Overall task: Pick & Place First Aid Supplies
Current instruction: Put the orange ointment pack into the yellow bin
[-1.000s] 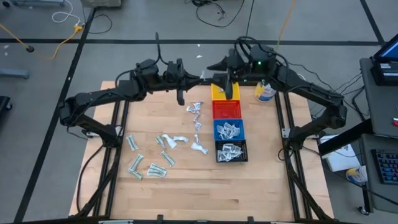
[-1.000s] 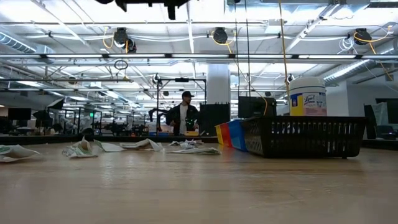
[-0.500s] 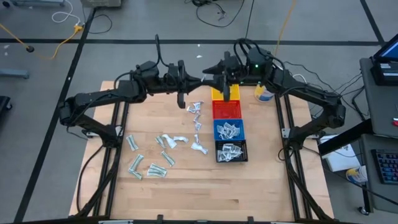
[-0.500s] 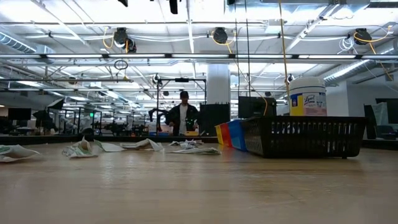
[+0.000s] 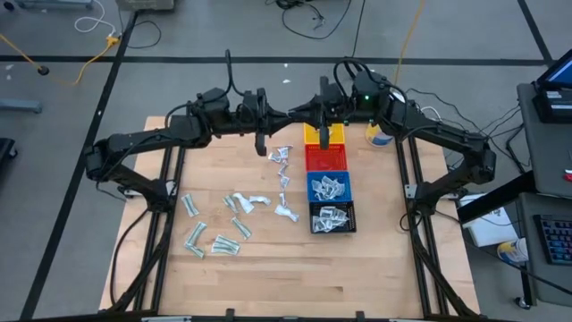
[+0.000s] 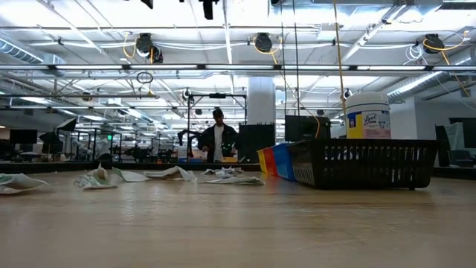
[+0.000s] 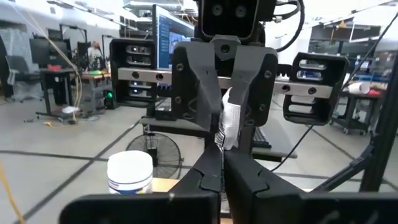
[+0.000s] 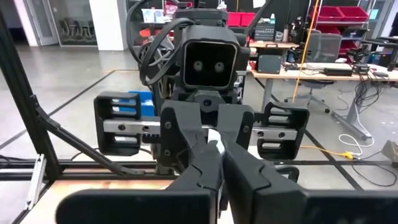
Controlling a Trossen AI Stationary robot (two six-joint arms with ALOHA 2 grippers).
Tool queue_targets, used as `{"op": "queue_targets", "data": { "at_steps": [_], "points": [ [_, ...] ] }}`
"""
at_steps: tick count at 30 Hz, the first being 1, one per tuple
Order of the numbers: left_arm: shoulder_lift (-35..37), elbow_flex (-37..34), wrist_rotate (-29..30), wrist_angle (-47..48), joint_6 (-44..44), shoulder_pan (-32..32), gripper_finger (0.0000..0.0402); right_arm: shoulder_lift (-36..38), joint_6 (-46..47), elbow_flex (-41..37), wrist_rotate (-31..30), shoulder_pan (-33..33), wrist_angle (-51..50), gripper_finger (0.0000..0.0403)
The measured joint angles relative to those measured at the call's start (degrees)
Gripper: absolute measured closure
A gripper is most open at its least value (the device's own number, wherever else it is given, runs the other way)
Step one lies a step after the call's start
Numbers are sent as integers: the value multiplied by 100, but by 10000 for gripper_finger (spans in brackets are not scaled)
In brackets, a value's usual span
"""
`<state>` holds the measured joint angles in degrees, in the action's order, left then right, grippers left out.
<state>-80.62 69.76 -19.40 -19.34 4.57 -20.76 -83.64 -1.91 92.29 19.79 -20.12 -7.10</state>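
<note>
High over the table's far edge my left gripper [image 5: 284,114] and my right gripper [image 5: 300,114] meet tip to tip, both shut on one small white packet [image 7: 228,124]. The right wrist view shows the same packet [image 8: 214,138] between the facing fingers. More first aid supplies lie flat on the wood: loose packets at the left front [image 5: 222,228] and near the middle [image 5: 281,163]. Others fill the blue bin [image 5: 329,188] and the black bin [image 5: 332,217]. My left gripper pinches the packet's lower end [image 7: 221,144] between its two fingers, which lie level and come from the table's left. The packet stands up past the fingertips, clear of the table. My right gripper pinches the packet's upper part [image 7: 231,109] between its two fingers [image 7: 208,93], level, from the table's right.
A row of bins runs from the far edge toward the near one: yellow [image 5: 313,134], red [image 5: 326,158], blue, black. A white jar with a yellow label [image 5: 380,132] stands to the right of the yellow bin. A person [image 6: 217,138] stands far off in the room.
My right gripper has gone toward the table's left, up to my left gripper's fingertips, closing the gap between the two arms. My left gripper has kept still with the packet.
</note>
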Motion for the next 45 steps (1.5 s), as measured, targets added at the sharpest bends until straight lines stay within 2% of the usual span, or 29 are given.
{"op": "queue_targets", "data": {
  "at_steps": [3, 7, 12, 17, 26, 37, 45],
  "points": [
    [0, 0, 23, 99, 422, -7, 369, 18, -75, 0, -1, -11, -97, 400],
    [4, 0, -156, 180, 763, -88, 318, 115, -242, 0, 17, -182, -413, 401],
    [9, 0, -484, 252, 1069, -112, 255, 164, -417, 0, 308, -536, -1215, 402],
    [9, 0, -581, 291, 1265, -113, 220, 149, -773, 215, 398, -873, -2209, 402],
    [9, 0, -616, 316, 1397, -110, 209, -401, -1372, 772, 433, -1019, -4230, 402],
    [9, 0, -625, 276, 1395, -106, 208, -1156, -2039, 774, -316, -902, -5442, 403],
    [9, 0, -764, 255, 1396, -106, 208, -1725, -2506, 769, -492, -791, -5827, 403]
  ]
}}
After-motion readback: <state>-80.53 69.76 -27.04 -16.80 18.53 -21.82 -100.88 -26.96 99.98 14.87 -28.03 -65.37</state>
